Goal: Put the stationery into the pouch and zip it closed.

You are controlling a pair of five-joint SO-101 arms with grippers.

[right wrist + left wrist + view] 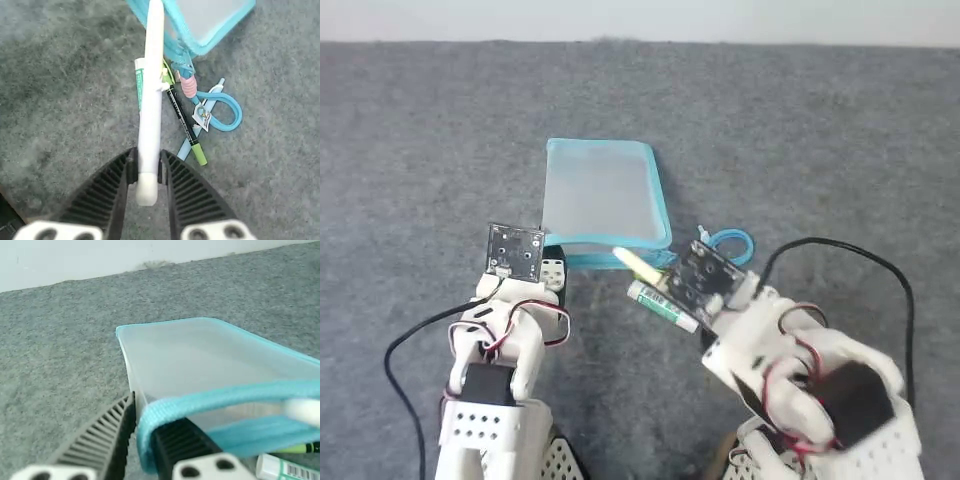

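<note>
A translucent pouch [600,200] with teal trim lies flat in the middle of the table, its open mouth toward the arms. My left gripper [145,440] is shut on the teal edge [165,410] at the mouth's near-left corner, lifting it a little. My right gripper [147,167] is shut on a long white pen [150,95], whose tip [623,255] lies at the pouch mouth. A green-and-white glue stick [662,305] lies on the table under the pen. Beside it are a black pen with a green cap [187,125] and a light blue pen [206,111].
A blue loop strap [227,112] with a small tag and a pink piece [187,86] lies by the pouch's near-right corner. Grey felt [420,150] covers the table, open to the left, right and beyond the pouch. A black cable [860,255] arcs by the right arm.
</note>
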